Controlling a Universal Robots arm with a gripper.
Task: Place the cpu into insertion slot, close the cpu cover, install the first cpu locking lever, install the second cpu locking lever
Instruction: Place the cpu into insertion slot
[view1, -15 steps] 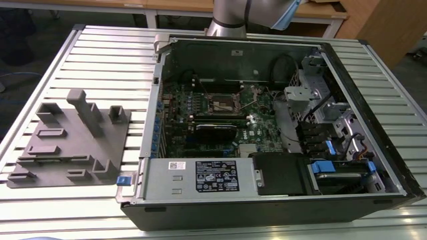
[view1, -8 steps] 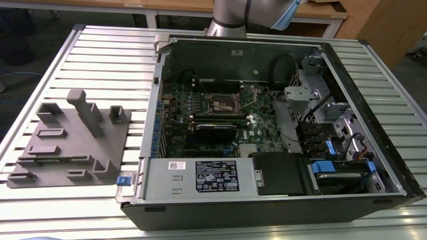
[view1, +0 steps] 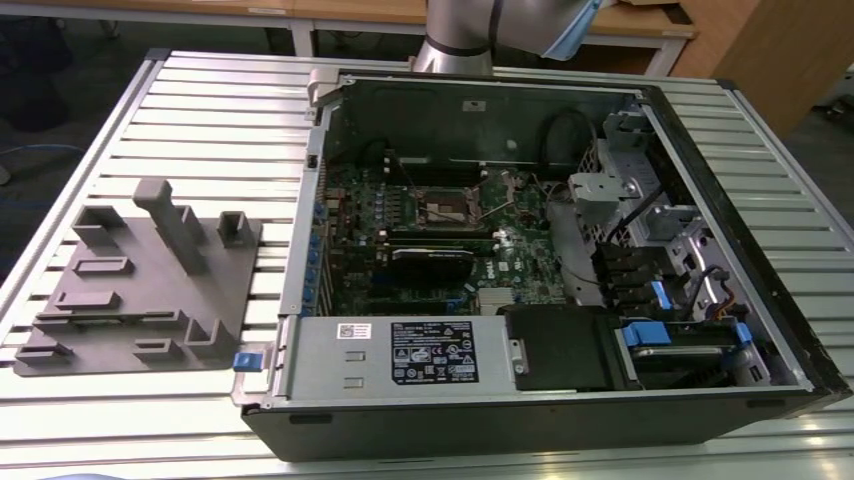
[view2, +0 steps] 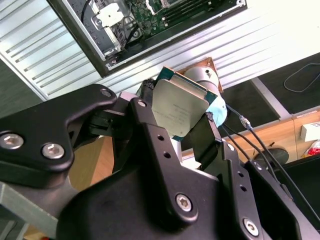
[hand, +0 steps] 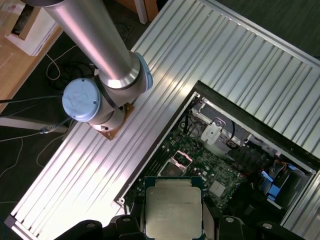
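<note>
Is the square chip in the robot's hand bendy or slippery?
Probably stiff: the chip looks flat with a metal top. Maybe slippery, since that top is smooth and the hand grips it by its edges. Likely light, being so thin.

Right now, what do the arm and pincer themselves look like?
The arm is a round silver-grey metal tube with pale blue joint caps, mounted on a brown base plate. The pincer is matte black, with flat angular fingers and links fastened by silver hex-socket screws. Thin black cables lead off near the base joint.
</note>
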